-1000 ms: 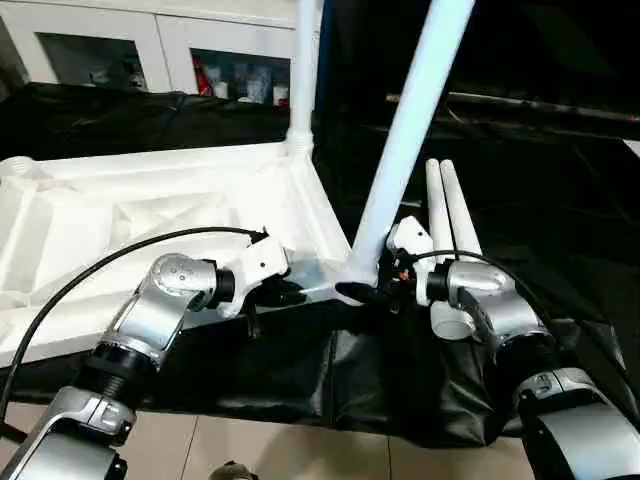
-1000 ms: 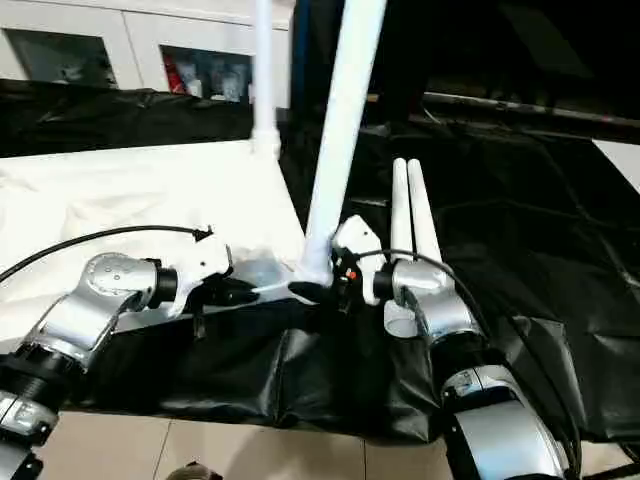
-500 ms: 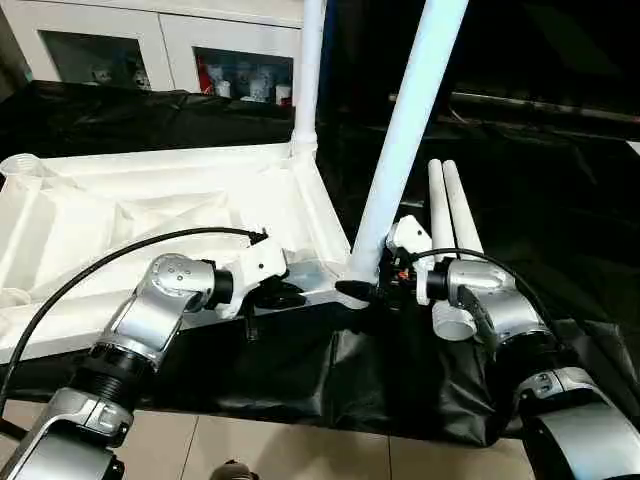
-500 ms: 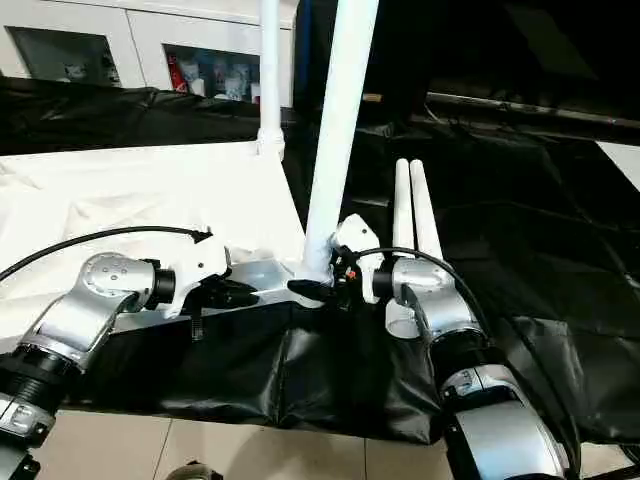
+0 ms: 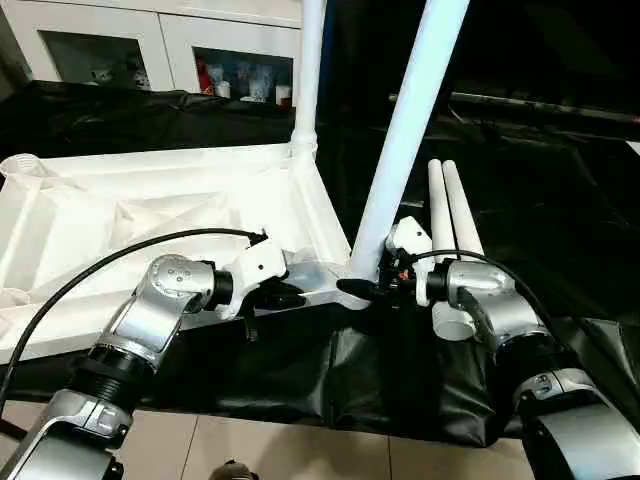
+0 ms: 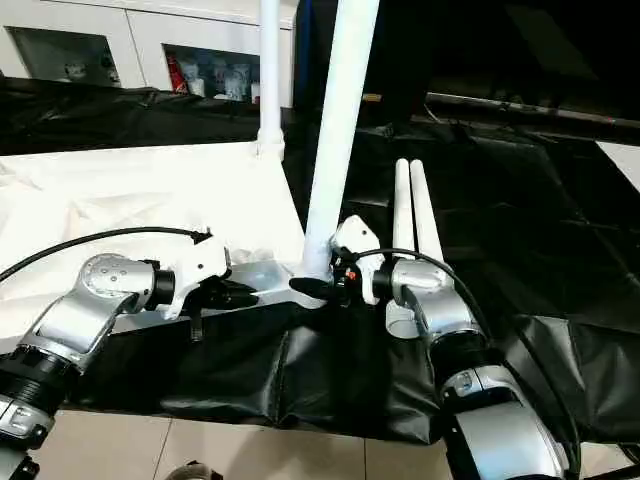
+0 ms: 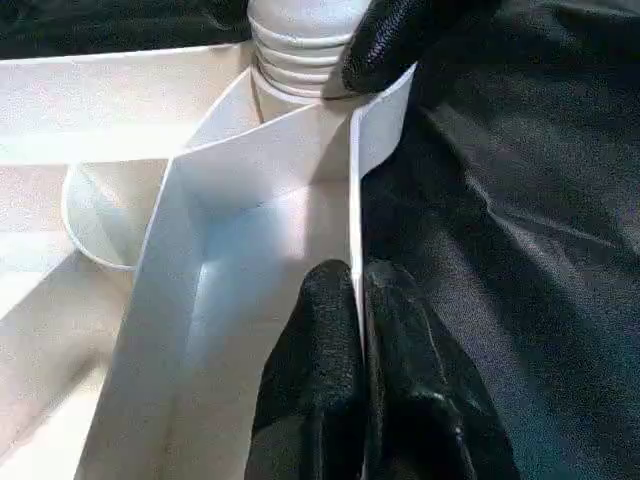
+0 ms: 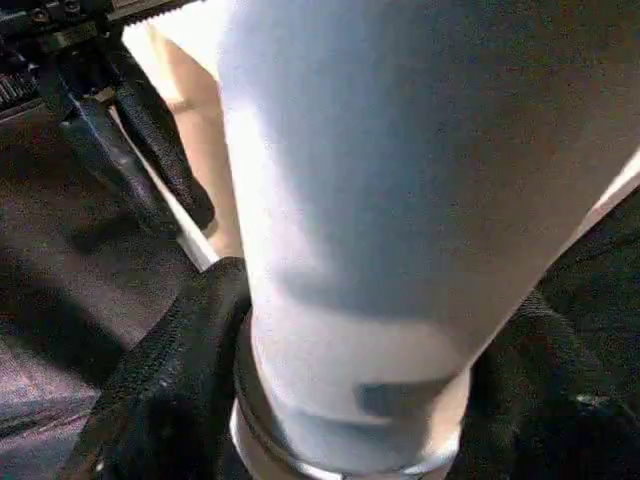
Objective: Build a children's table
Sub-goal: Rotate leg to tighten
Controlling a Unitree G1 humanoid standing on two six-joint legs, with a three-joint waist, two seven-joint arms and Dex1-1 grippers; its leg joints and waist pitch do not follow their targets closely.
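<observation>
Little has shifted since a second ago: both arms hold their places, while the right gripper's (image 5: 372, 291) fingers have narrowed around the near leg (image 5: 410, 140) at its base. That leg stands in the near corner socket of the upturned table top (image 5: 150, 215), which lies on black sheeting (image 5: 560, 220); a second leg (image 5: 308, 70) stands in the far corner. Two spare legs (image 5: 448, 215) lie side by side just beyond the right gripper. The left gripper (image 7: 360, 300) is pinched tight on the top's thin rim (image 7: 352, 220). Behind, the cabinet (image 5: 160, 45) holds small bottles.
</observation>
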